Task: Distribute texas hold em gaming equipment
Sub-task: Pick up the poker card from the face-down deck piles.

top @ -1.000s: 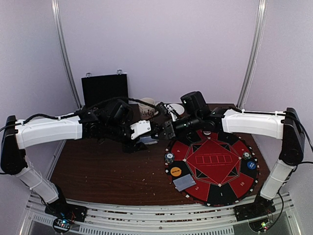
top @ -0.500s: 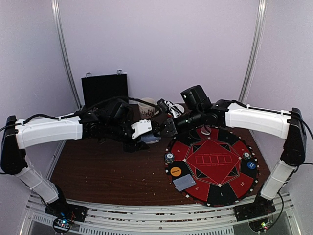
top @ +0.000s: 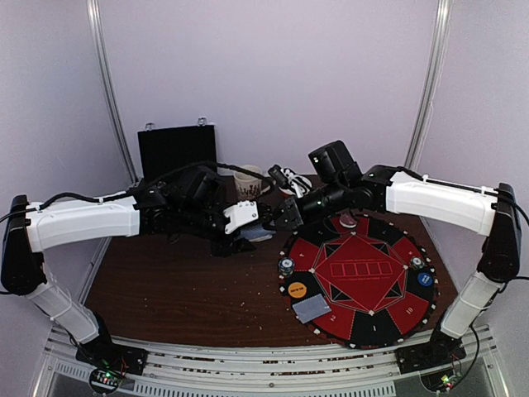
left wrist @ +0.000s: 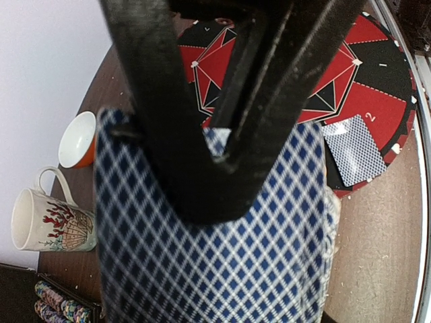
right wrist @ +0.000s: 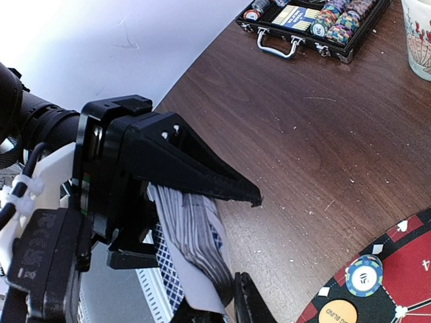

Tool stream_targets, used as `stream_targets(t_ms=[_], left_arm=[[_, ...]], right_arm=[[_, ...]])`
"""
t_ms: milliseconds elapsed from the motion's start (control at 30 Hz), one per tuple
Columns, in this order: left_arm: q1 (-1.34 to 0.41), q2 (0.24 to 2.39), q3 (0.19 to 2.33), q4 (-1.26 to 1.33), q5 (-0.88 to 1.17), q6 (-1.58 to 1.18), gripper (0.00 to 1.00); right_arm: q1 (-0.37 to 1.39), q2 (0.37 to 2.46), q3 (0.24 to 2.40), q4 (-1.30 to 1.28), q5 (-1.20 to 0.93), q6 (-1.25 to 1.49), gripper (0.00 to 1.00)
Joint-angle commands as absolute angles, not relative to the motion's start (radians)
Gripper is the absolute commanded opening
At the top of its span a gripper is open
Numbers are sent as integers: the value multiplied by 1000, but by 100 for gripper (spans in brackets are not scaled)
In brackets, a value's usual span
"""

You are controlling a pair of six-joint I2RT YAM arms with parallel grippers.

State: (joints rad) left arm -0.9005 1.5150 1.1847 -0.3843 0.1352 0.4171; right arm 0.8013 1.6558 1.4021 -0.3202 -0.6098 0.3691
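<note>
Deck (left wrist: 222,262): blue-diamond-backed cards, filling the lower centre of the left wrist view.
Left gripper (left wrist: 225,145): fingers clamped across the deck's upper edge.
Right gripper (top: 283,218): just right of the deck at the centre of the top view; I cannot tell how wide it stands.
Single card (top: 312,309): face down on the lower left of the mat (top: 364,273), beside the orange button (top: 297,290).

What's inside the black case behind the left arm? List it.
The open black case holds rows of striped poker chips and a blue-and-yellow box. Whatever lies under them, or past the picture's top edge, cannot be seen.
</note>
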Motion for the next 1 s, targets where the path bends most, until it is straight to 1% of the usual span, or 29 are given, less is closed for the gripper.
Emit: stream_targets(t_ms=[0,100,200,400,500,667,733,833,900,967], left_arm=[[-882,1509,1189,-394,120,411,52],[-883,1509,1188,-394,117,411,52],[-882,1511,1187,-399,108,413,52],[-882,1514,1186,-399,103,411,52],[-882,1517,1186,-402,94,410,52],[-882,1518,1185,-406,83,406,52],[-882,1519,1185,-407,75,406,52],[-882,1517,1184,-408,75,405,52],[-882,1517,1186,-409,84,404,52],[-882,1517,1187,-408,90,401,53]], right_arm=[[780,1669,1388,-382,-561,363,17],[779,1669,1394,-393,-544,365,19],[775,1667,1396,-400,-536,365,18],[770,1660,1400,-398,-567,368,1],[747,1629,1388,-408,-564,372,0],[665,1521,1330,-440,-559,393,0],[603,1481,1322,-557,-521,376,0],[484,1442,1365,-767,-433,280,0],[403,1427,1409,-852,-411,206,0],[361,1422,1462,-896,-340,125,0]])
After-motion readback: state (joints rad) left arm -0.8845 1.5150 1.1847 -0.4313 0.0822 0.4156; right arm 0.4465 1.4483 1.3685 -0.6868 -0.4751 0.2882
